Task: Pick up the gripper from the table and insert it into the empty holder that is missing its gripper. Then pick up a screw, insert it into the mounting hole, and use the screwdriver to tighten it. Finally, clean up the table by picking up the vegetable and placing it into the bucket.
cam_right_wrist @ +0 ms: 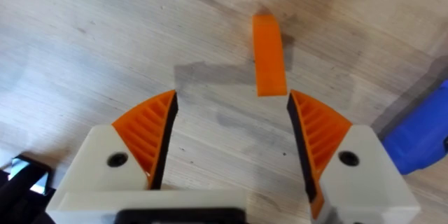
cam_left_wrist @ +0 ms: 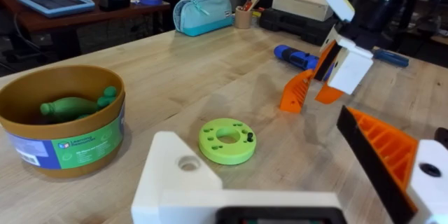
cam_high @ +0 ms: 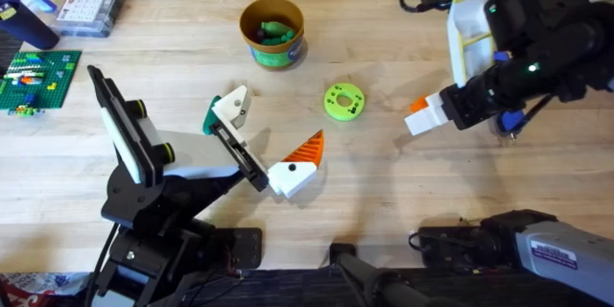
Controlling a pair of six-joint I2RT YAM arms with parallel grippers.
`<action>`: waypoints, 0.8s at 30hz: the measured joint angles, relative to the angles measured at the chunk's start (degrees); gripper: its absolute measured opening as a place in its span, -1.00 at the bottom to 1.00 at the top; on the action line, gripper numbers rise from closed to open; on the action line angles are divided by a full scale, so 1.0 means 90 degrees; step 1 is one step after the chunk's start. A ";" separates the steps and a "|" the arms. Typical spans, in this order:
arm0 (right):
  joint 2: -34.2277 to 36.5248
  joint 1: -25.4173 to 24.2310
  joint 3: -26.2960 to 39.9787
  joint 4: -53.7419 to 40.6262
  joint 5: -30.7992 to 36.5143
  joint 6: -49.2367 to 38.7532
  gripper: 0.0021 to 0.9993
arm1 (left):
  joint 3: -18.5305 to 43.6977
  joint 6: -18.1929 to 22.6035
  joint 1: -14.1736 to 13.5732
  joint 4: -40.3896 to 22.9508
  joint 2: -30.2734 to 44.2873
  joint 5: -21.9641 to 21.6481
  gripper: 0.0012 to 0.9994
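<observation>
The tan bucket [cam_high: 272, 31] with a green label stands at the back centre, and the dark-green vegetable [cam_high: 272, 30] lies inside it [cam_left_wrist: 73, 105]. My left gripper [cam_high: 276, 127] is open near the table's middle. One of its fingers [cam_left_wrist: 183, 182] is bare white with a round hole; the other carries an orange ribbed pad [cam_left_wrist: 383, 152]. My right gripper [cam_high: 423, 115] is open low over the table [cam_right_wrist: 231, 112], empty. A loose orange gripper piece [cam_right_wrist: 268, 56] rests on the wood just beyond its fingertips [cam_left_wrist: 297, 91]. The blue screwdriver [cam_left_wrist: 297, 57] lies beside it, partly under the right arm [cam_high: 509, 121].
A lime-green disc with holes [cam_high: 344, 102] lies between the two grippers [cam_left_wrist: 227, 141]. A white and yellow part [cam_high: 470, 29] at the back right belongs to the right arm. A clear parts box [cam_high: 91, 5] and a green brick plate [cam_high: 38, 79] are at the far left.
</observation>
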 joint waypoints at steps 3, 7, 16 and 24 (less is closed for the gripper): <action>0.0143 0.0013 -0.0004 -0.0054 0.0010 -0.0007 0.84 | 0.0015 0.0001 -0.0001 -0.0048 0.0012 0.0004 0.98; 0.0167 0.0015 0.0133 -0.0240 0.0028 -0.0008 0.84 | 0.0015 0.0003 -0.0001 -0.0047 0.0012 -0.0124 0.98; 0.0047 0.0009 0.0349 -0.0144 0.0258 -0.0019 0.84 | 0.0015 0.0003 -0.0001 -0.0047 0.0013 -0.0247 0.98; 0.0557 0.0009 0.0352 0.0395 0.0309 -0.0163 0.84 | 0.0015 0.0003 -0.0001 -0.0047 0.0012 -0.0262 0.98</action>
